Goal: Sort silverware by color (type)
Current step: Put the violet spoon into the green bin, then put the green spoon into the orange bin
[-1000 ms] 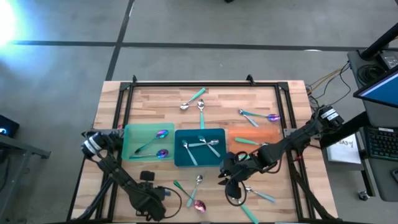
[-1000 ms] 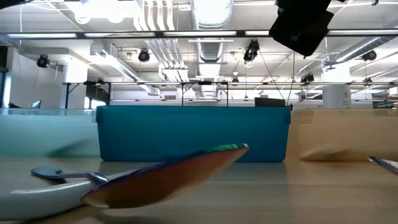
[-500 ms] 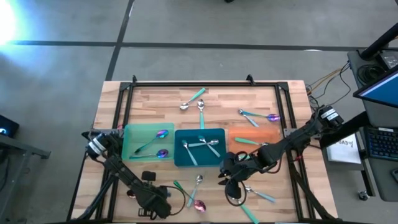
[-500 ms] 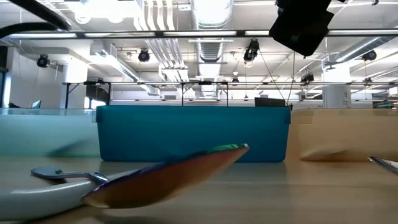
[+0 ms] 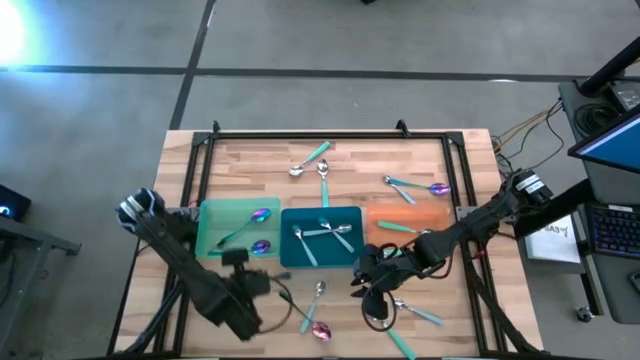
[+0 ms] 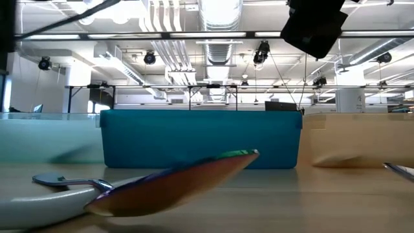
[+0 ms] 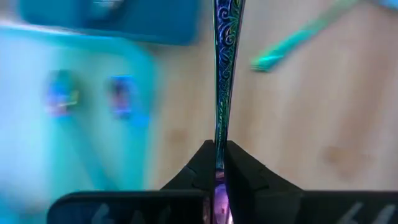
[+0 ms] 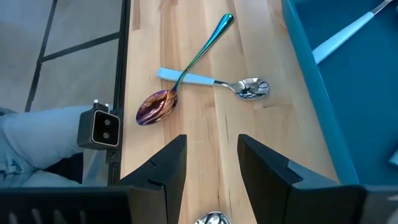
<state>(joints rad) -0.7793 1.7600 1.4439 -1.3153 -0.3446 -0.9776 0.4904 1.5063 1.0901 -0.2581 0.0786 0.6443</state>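
The left gripper [image 5: 258, 284] is hanging over the bare wood just in front of the flat rectangular teal plastic tray [image 5: 320, 262], off its front-left corner. Its jaws are pressing tight on the engraved handle of an iridescent purple-pink metal spoon [image 7: 222, 93], gripping it close to one end so the rest is sticking out ahead of the fingers. From here I cannot make out the bowl of that spoon.

Two more iridescent spoons are lying in the pale green tray [image 5: 208, 228] to the left of the teal tray, so that is likely where this one is going.

The right gripper [image 5: 370, 290] is waiting just in front of the teal tray's right corner, jaws standing apart and holding nothing.

What is worrying me is the grip. With such a thin handle held near its end, the spoon could pivot or slide between the pads during a quick swing. Its free end could also catch the green tray's wall if the arm is travelling too low. A release made too far right would drop it into the teal tray, among the wrong kind.
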